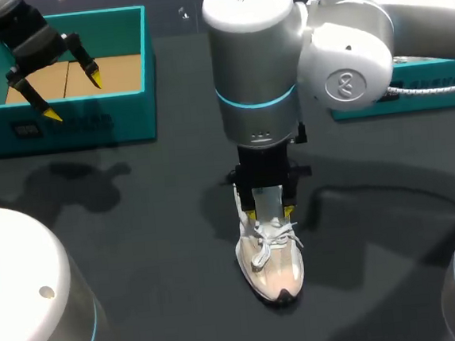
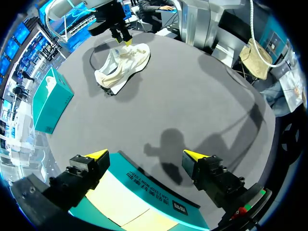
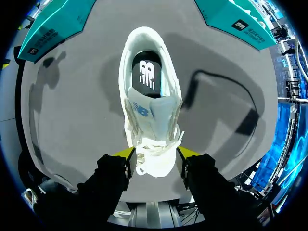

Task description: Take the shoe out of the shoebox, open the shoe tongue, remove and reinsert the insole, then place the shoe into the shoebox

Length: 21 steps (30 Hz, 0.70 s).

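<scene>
Clamping the shoe (image 1: 271, 262) is the right hand (image 1: 269, 213); left hand (image 1: 73, 94) gapes over shoebox (image 1: 88, 123).

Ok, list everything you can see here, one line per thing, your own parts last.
shoe: one, white and cream, upright on the middle of the table, toe towards the near edge
insole: one, black, inside the shoe
shoebox: one, teal with a tan floor, open, far left of the table
second teal box or lid: one, far right, partly hidden behind the right arm
table: one, dark grey
left gripper: one, black, open and empty, above the shoebox
right gripper: one, black, pointing straight down at the shoe
right arm: one, silver-white, above the shoe
</scene>
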Tool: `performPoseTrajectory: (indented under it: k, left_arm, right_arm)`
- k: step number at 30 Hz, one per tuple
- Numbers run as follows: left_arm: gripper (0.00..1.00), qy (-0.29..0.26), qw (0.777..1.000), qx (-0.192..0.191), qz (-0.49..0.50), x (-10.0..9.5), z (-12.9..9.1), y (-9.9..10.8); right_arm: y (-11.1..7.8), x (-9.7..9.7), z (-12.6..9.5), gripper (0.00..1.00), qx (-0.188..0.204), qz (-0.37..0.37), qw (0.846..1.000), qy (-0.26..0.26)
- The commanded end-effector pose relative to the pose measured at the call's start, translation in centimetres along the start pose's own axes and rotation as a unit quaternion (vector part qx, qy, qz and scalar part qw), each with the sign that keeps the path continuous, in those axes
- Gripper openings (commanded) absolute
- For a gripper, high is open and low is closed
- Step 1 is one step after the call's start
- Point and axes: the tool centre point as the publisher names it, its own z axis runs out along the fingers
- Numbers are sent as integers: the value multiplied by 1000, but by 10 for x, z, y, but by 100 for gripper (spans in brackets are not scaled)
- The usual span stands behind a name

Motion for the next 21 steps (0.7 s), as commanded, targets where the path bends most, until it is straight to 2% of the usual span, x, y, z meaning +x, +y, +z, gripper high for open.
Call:
performPoseTrajectory:
  k: [1, 5, 13, 21]
  left_arm:
    - [100, 0, 1000, -1, 0, 0, 0, 0]
    - [100, 0, 1000, -1, 0, 0, 0, 0]
    - [100, 0, 1000, -1, 0, 0, 0, 0]
    - [100, 0, 1000, -1, 0, 0, 0, 0]
  right_arm:
    - [-11, 11, -8, 48, -11, 9, 1000, -14]
    - [-10, 9, -9, 40, -25, 11, 999, -18]
    - [19, 6, 1, 24, -53, -20, 998, -13]
    - [51, -3, 21, 20, -64, -44, 997, 7]
